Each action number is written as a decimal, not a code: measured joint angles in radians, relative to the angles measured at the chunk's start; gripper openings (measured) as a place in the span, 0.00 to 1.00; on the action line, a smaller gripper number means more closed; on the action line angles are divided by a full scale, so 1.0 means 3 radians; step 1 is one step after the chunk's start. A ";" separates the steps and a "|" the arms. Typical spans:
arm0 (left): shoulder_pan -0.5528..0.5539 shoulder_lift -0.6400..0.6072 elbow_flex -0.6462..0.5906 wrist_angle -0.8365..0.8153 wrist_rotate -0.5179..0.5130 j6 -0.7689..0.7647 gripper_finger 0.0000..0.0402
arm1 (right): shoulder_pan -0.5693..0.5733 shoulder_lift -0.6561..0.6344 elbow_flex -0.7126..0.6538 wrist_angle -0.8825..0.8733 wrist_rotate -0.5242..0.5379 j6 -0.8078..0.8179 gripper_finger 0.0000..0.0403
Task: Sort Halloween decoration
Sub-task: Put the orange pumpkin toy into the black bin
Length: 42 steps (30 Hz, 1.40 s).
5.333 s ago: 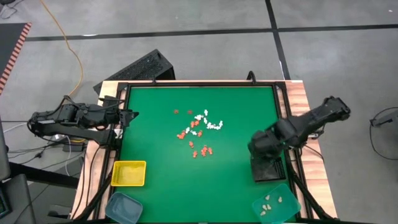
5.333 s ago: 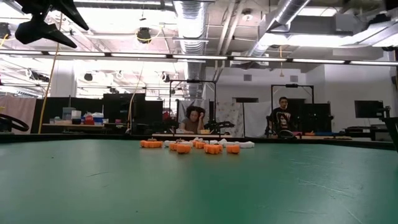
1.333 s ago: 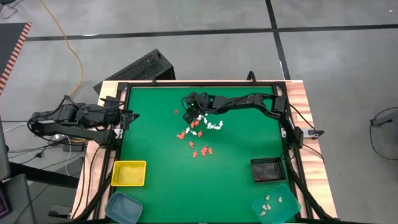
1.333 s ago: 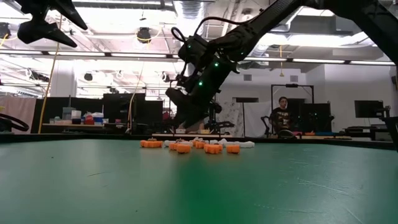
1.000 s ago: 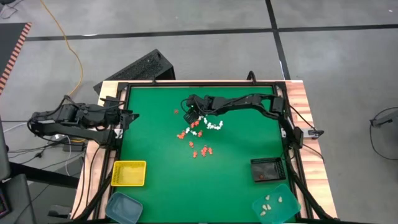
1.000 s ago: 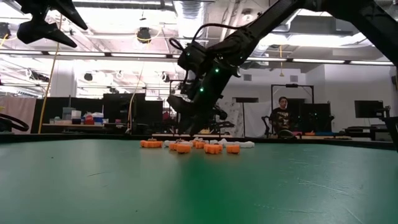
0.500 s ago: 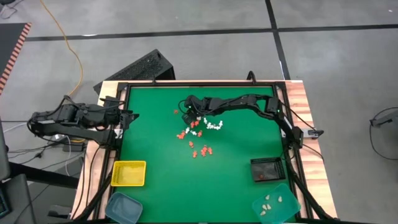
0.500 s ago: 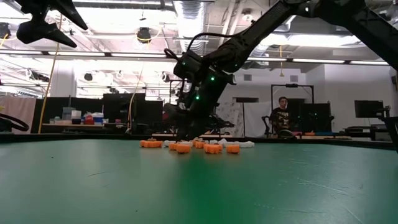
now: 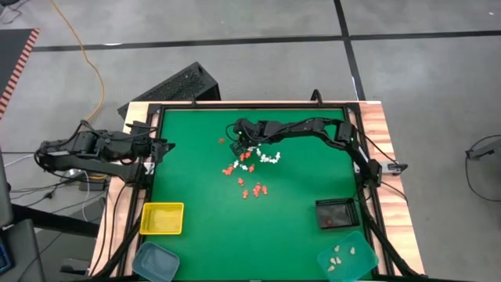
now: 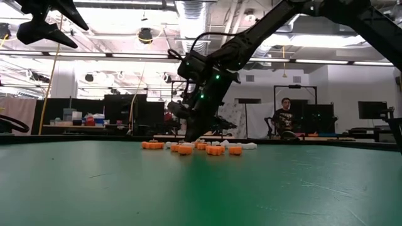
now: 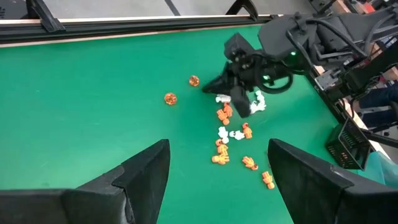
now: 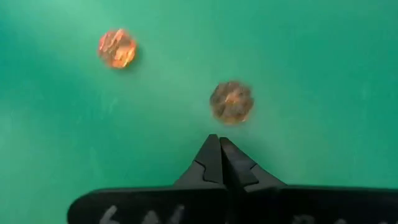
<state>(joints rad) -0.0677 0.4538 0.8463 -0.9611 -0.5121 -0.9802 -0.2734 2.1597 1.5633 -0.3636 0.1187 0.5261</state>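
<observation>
The Halloween decoration lies as a loose cluster of tiny orange and white trinkets (image 9: 249, 168) mid-mat, also seen in the left wrist view (image 11: 233, 134) and the low view (image 10: 201, 148). Two orange round ones (image 12: 231, 102) (image 12: 117, 48) lie apart on the mat, beyond the cluster's far left. My right gripper (image 12: 219, 142) is shut just short of the nearer one, slanting down over the mat (image 9: 237, 141) (image 10: 188, 135); nothing shows between its fingers. My left gripper (image 11: 217, 168) hangs open above the table's left edge (image 9: 156, 147).
A yellow tray (image 9: 162, 218) and a teal tray (image 9: 155, 260) stand near left. A black tray (image 9: 337, 213) and a teal tray (image 9: 347, 257) holding cream pieces stand near right. A black frame (image 9: 250, 105) rims the green mat. People sit beyond the table.
My right gripper has tipped more steeply downward at the far side of the cluster and has shut its fingers beside the orange round trinket. The trinkets lie where they were.
</observation>
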 joint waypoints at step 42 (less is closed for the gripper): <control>0.0001 -0.0001 0.0000 -0.0138 -0.0115 0.0025 0.65 | -0.0208 0.0137 0.0207 0.0276 -0.0072 -0.0261 0.49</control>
<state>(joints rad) -0.0673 0.4534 0.8463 -1.0026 -0.5468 -0.9726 -0.3358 2.2009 1.6255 -0.2809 0.0971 0.4478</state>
